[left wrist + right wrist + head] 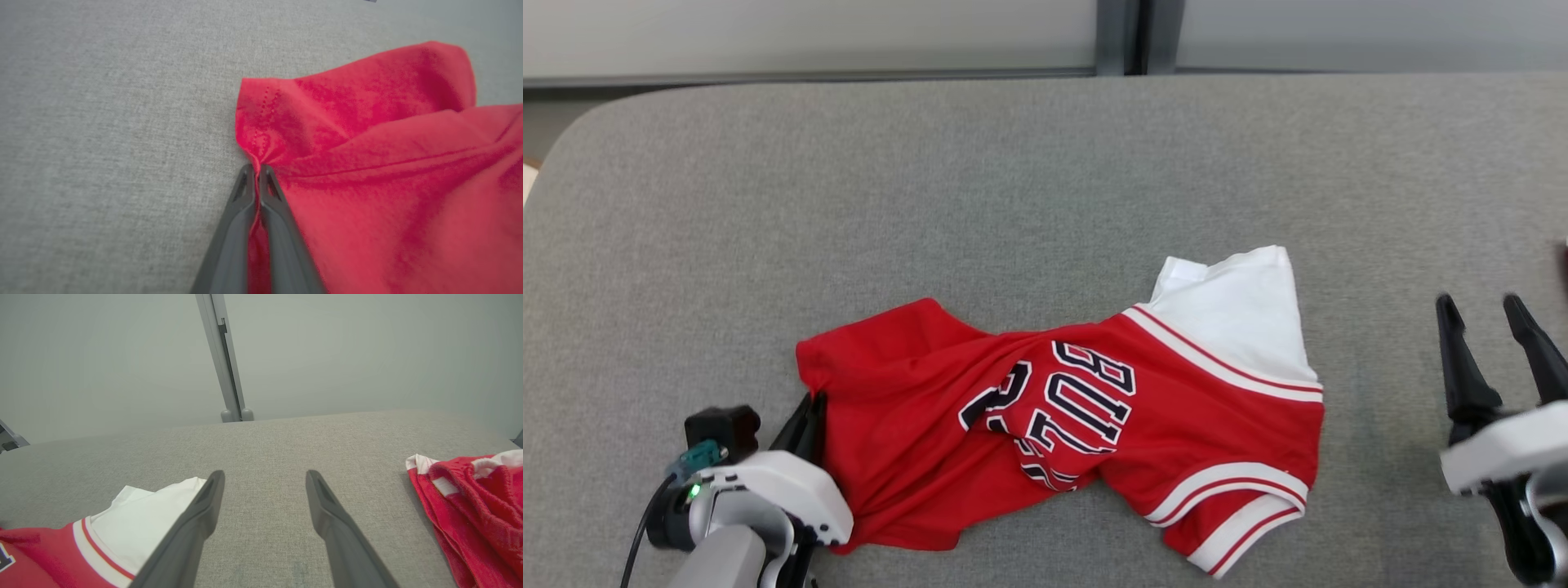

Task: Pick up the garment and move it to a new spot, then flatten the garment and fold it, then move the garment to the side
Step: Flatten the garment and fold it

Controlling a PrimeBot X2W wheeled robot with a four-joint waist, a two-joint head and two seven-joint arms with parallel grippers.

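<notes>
We see a red fabric jersey with white-striped trim, a white sleeve and dark lettering. It lies crumpled and twisted on the grey cloth tabletop, near the front. Its left edge is bunched, pinched by the left gripper.

A grey cloth-covered table has a rounded far-left corner. Beyond its far edge stand pale wall panels, joined by a dark grey upright post. Toward the table's right side lies a crumpled red-and-white cloth.

place: lab-like room | cues: grey padded table, plain partition panels
</notes>
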